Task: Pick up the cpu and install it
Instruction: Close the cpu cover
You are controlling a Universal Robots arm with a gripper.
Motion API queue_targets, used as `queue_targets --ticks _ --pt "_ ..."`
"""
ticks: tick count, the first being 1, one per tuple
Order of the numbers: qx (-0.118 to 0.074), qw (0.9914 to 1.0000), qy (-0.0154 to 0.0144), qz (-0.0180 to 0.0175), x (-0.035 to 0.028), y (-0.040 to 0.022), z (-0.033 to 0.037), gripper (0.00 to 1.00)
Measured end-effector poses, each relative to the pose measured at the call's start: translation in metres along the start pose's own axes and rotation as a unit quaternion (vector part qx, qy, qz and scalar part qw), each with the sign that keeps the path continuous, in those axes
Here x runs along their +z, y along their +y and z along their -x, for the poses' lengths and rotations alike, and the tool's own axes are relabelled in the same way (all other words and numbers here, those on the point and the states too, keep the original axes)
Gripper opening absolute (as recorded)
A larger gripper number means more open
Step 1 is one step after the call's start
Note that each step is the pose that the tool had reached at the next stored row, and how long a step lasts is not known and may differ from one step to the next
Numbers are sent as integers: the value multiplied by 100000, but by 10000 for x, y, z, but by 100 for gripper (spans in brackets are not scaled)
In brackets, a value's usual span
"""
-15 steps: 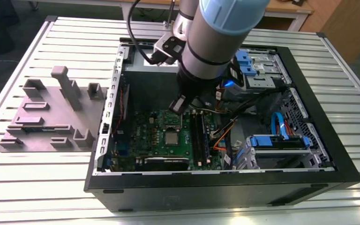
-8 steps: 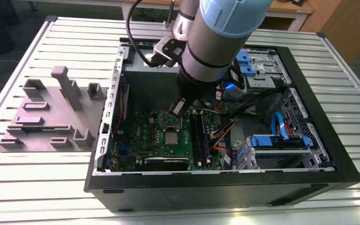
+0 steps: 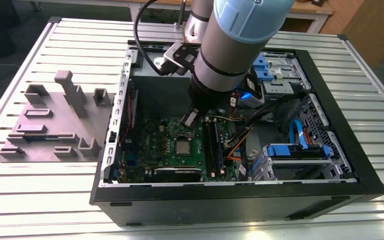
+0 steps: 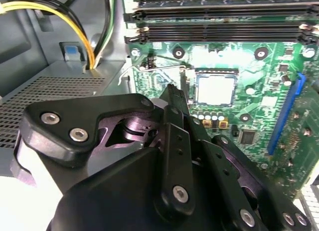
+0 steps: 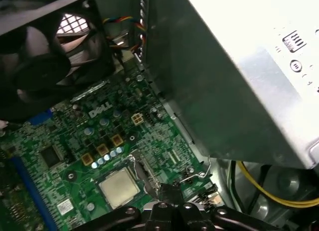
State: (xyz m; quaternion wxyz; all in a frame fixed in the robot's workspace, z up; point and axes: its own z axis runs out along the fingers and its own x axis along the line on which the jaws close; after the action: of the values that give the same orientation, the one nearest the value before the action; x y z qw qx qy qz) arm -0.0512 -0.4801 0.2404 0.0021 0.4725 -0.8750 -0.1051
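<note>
The cpu (image 3: pixel 182 146) lies flat in its socket on the green motherboard (image 3: pixel 153 142), silver top up. Both wrist views show the cpu (image 4: pixel 215 89) (image 5: pixel 118 187) seated square in the socket frame. My gripper (image 3: pixel 190 119) hangs inside the open computer case, just above the board and beside the socket, apart from the chip. Its black fingers (image 4: pixel 172 99) come together in a narrow tip with nothing between them. That tip (image 5: pixel 172 190) is close to the thin wire socket lever (image 5: pixel 198 175), which sticks out away from the socket.
A large grey power supply box (image 5: pixel 239 91) and a black fan (image 5: pixel 45 57) stand close around the socket. Long black memory sticks (image 4: pixel 219 14) and yellow cables (image 4: pixel 75 27) border it. A grey parts fixture (image 3: pixel 52 125) sits on the table at the exterior view's left.
</note>
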Motion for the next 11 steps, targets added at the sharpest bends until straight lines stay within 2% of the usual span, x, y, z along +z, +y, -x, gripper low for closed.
queue_targets --ticks 7,11 --pt "-20 99995 842 -538 -6 -26 -45 10" --pt "-628 99991 1039 -538 -5 -10 -73 10"
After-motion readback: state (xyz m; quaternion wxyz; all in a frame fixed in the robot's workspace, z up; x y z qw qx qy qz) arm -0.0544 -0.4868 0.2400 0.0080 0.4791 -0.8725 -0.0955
